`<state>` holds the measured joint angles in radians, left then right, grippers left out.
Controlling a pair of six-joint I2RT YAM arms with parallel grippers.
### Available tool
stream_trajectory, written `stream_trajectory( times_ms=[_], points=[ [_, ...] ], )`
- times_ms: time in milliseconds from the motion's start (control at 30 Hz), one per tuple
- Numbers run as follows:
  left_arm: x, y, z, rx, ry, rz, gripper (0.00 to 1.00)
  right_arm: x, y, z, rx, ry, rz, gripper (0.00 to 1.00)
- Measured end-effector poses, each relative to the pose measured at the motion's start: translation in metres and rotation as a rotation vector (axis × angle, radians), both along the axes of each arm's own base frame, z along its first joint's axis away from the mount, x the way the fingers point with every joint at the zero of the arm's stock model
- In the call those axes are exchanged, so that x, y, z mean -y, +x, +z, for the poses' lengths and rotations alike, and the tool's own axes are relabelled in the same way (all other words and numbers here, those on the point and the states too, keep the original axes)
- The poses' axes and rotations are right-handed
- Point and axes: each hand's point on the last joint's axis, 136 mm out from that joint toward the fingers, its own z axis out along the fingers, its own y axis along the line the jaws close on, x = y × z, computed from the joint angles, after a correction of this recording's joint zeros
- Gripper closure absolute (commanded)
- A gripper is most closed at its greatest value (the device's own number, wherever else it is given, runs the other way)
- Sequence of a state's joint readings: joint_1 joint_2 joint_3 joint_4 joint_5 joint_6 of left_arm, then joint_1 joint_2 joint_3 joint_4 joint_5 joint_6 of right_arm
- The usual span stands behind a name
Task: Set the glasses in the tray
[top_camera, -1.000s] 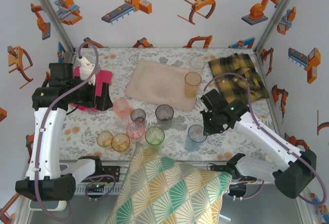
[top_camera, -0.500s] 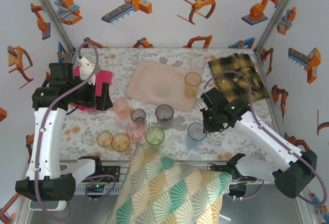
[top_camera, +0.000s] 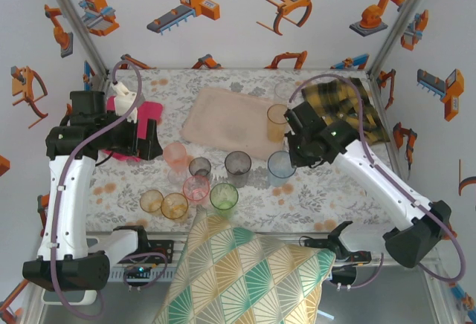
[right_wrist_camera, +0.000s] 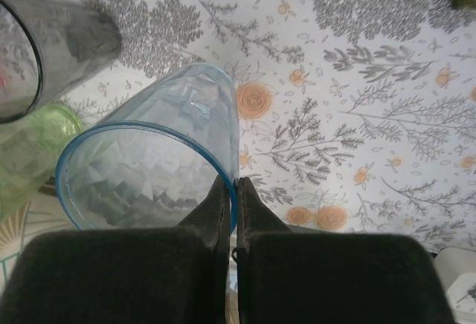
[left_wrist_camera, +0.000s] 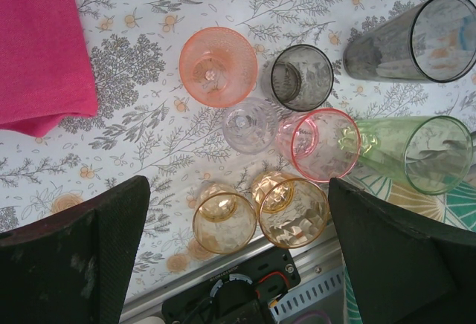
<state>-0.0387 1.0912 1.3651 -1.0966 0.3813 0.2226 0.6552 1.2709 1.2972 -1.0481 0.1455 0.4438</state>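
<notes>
- My right hand (right_wrist_camera: pixel 233 190) was pressed together on the blue glass (right_wrist_camera: pixel 149 160), with its rim pinched between my fingers.
- In the top view the blue glass was just beside the near right edge of the tray (top_camera: pixel 223 120), not over it. I could not tell whether its base was clear of the counter (top_camera: pixel 312 198).
- My left hand (left_wrist_camera: pixel 238 190) stood wide apart, held nothing and hovered above the cluster of glasses at the counter's near left, beside the magenta cloth (left_wrist_camera: pixel 41 41).
- Done, in my judgement: one orange glass (top_camera: pixel 277 121) appeared to stand on the tray's right end. The rest of the tray was bare.
- Doubtful: a clear glass (top_camera: pixel 285 90) stood near the tray's far right corner, next to the plaid cloth (top_camera: pixel 349 105). It looked to be on the counter, not the tray.
- Outstanding on the counter:
  - the peach glass (left_wrist_camera: pixel 218 66)
  - the small smoky glass (left_wrist_camera: pixel 301 76)
  - the tall smoky glass (left_wrist_camera: pixel 416 41)
  - the small clear glass (left_wrist_camera: pixel 249 125)
  - the pink glass (left_wrist_camera: pixel 320 144)
  - the green glass (left_wrist_camera: pixel 416 153)
  - two amber glasses (left_wrist_camera: pixel 223 220), touching each other
- Assessment: the task was at an early stage. One glass was placed, one was in my grip short of the tray, and the bulk of the set was left to move.
</notes>
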Motion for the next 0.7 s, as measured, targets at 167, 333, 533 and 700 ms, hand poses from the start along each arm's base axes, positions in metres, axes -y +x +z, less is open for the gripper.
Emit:
stream_trajectory(
  times_ms=[167,333,533,700],
  points=[
    [0.000,-0.001,0.002,0.008,0.000,0.000,0.03,0.001,0.027,0.007,0.055,-0.038,-0.032,1.00],
    [0.000,-0.003,0.004,0.016,-0.001,0.000,0.03,0.002,0.053,0.004,0.081,-0.060,-0.067,1.00],
    [0.000,-0.004,0.005,0.021,0.001,0.001,0.03,0.002,0.072,-0.002,0.097,-0.058,-0.087,1.00],
    [-0.001,-0.004,0.005,0.021,0.002,0.002,0.03,0.001,0.084,-0.003,0.108,-0.040,-0.099,1.00]
  ],
)
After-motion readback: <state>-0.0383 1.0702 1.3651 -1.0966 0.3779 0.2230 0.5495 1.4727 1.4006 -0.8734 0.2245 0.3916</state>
